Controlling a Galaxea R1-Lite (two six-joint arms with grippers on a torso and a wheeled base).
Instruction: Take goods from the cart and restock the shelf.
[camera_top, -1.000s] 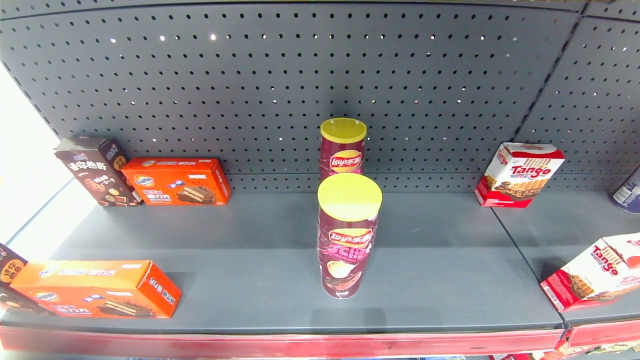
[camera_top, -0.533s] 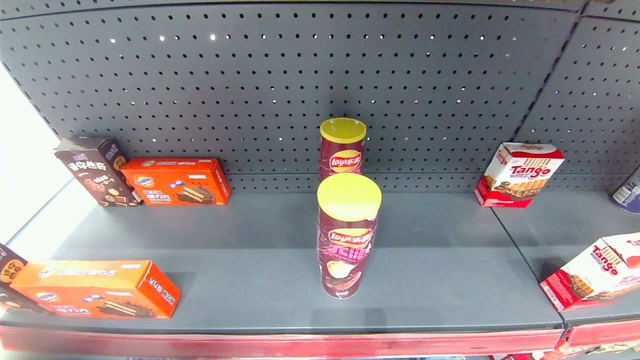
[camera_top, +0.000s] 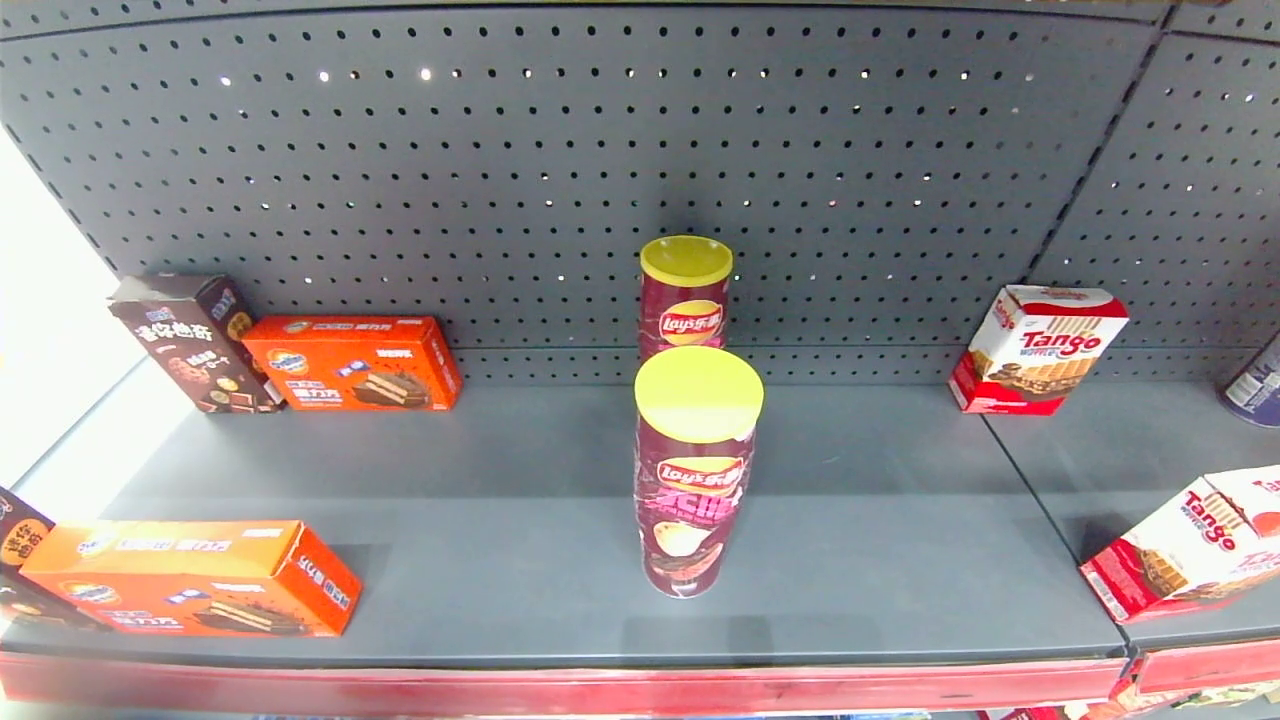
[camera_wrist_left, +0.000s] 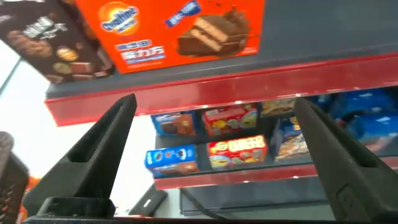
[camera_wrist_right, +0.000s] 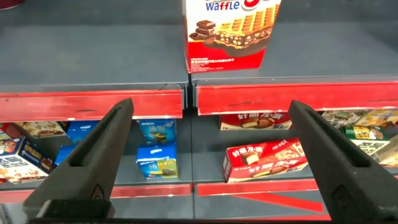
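On the grey shelf (camera_top: 480, 500) two maroon chip cans with yellow lids stand upright in a row, one at the front (camera_top: 695, 470) and one at the back (camera_top: 686, 295). My left gripper (camera_wrist_left: 214, 102) is open and holds nothing. It hangs in front of the shelf's red edge (camera_wrist_left: 249, 84), just below an orange biscuit box (camera_wrist_left: 180, 31). My right gripper (camera_wrist_right: 211, 104) is open too, with nothing between its fingers. It faces the red shelf edge (camera_wrist_right: 93, 102) under a red and white wafer box (camera_wrist_right: 227, 34).
Orange boxes (camera_top: 352, 362) (camera_top: 190, 578) and a dark box (camera_top: 192, 343) lie on the shelf's left. Wafer boxes (camera_top: 1040, 348) (camera_top: 1190, 545) sit on the right. The pegboard wall (camera_top: 600, 150) closes the back. Lower shelves hold several boxes (camera_wrist_left: 236, 146) (camera_wrist_right: 264, 158).
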